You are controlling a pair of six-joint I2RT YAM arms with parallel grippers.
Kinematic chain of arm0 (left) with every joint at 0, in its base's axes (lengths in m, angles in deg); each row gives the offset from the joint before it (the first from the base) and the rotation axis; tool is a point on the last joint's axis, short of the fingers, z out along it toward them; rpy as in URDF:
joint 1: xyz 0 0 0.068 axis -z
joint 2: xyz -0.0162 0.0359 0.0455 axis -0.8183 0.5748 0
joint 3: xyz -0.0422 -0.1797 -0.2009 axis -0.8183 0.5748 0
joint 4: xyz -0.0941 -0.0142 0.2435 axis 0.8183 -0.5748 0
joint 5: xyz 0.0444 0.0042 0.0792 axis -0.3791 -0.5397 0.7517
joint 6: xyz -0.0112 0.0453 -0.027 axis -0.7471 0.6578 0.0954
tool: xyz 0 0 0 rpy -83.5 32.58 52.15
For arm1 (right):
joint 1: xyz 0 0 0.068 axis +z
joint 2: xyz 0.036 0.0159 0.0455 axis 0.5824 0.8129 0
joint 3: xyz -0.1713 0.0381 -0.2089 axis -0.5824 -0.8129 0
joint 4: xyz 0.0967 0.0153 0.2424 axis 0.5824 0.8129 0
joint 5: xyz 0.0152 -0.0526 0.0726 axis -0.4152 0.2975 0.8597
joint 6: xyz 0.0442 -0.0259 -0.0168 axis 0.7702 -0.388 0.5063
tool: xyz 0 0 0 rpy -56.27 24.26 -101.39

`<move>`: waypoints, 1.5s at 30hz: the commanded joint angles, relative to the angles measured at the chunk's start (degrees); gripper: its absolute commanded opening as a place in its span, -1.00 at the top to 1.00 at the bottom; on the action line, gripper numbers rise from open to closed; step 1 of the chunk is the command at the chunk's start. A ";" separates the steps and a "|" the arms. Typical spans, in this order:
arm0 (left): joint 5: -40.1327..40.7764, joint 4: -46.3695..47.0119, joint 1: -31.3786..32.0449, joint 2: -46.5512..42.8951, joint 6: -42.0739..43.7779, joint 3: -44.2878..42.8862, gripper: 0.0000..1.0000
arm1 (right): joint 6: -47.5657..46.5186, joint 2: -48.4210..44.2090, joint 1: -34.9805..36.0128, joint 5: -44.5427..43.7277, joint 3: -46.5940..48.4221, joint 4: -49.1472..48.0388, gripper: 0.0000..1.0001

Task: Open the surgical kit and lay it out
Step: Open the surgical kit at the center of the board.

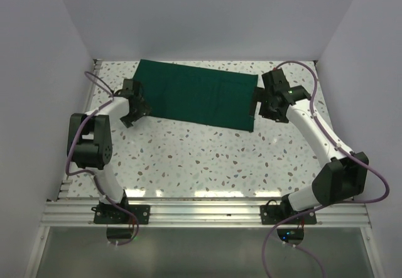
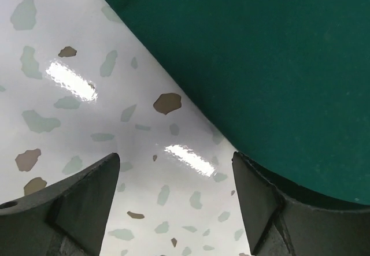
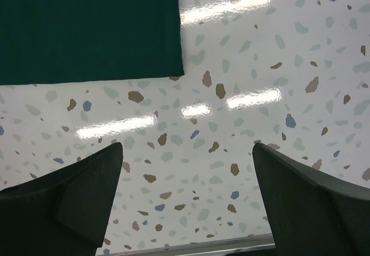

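Green cloth wrap (image 1: 198, 96) | flat | long axis left-right | right end nearer

One large dark green rectangular cloth wrap (image 1: 198, 96). One white speckled glossy table (image 1: 207, 159). Two white-and-black jointed robot arms (left arm (image 1: 108, 108), right arm (image 1: 311, 125)). Two black two-finger grippers, left gripper (image 1: 134, 113) and right gripper (image 1: 258, 104), four fingers (image 2: 75, 204) in all.

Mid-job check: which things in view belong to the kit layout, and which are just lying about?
Belongs to the job:
- dark green cloth wrap, lying flat
- left gripper, open at the wrap's left edge
- right gripper, open off its right corner
No tray or instruments show.

Not part of it, fixtures only:
- speckled table
- metal rail at the near edge
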 commanded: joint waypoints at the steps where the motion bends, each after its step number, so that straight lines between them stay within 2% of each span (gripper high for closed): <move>1: 1.77 4.99 -0.30 -1.28 -6.98 -0.24 -0.64 | -2.42 -3.19 0.02 -0.83 -0.93 0.18 -0.97; 5: 1.86 7.27 -0.30 1.26 -9.54 0.29 -0.55 | -3.74 -3.28 0.10 -1.09 -0.76 0.18 -0.97; 8: 1.51 8.50 -0.30 3.89 -10.51 -0.49 -0.13 | -4.27 -2.66 0.19 -0.92 -0.32 0.10 -0.97; 9: 1.34 8.42 -0.30 4.69 -10.60 -1.11 0.09 | -4.36 -2.31 0.10 -0.40 -0.24 0.18 -0.97; 10: 1.34 8.16 -0.30 5.48 -10.95 -1.73 0.16 | -4.45 -2.14 0.10 -0.04 -0.06 0.10 -0.97; 20: 0.81 6.49 -0.21 13.48 -10.34 -9.02 0.18 | -4.10 -0.99 0.02 0.93 -1.02 -0.61 -0.97; 21: 0.37 6.22 -0.30 13.83 -9.99 -9.29 0.43 | -4.10 -0.99 0.10 0.84 -1.20 -0.70 -0.97; 24: -0.94 5.52 -0.21 14.54 -8.93 -10.08 1.00 | -4.10 -0.55 0.10 0.40 -1.29 -0.96 -0.97; 28: -2.53 4.73 0.14 12.97 -7.26 -8.68 1.00 | -4.71 0.41 0.10 -1.44 -0.59 -1.57 -0.97; 32: -2.88 3.76 2.77 7.53 -5.15 -4.47 1.00 | -5.24 2.17 -0.95 -3.99 1.34 -2.36 -0.97; 38: -3.23 3.15 8.04 -0.65 -3.74 3.44 1.00 | -2.96 6.73 -3.85 -0.13 5.03 -5.87 -0.97; 45: -3.23 2.35 11.65 -4.79 1.60 6.35 1.00 | 0.38 16.49 -3.85 4.26 14.52 -7.02 -0.96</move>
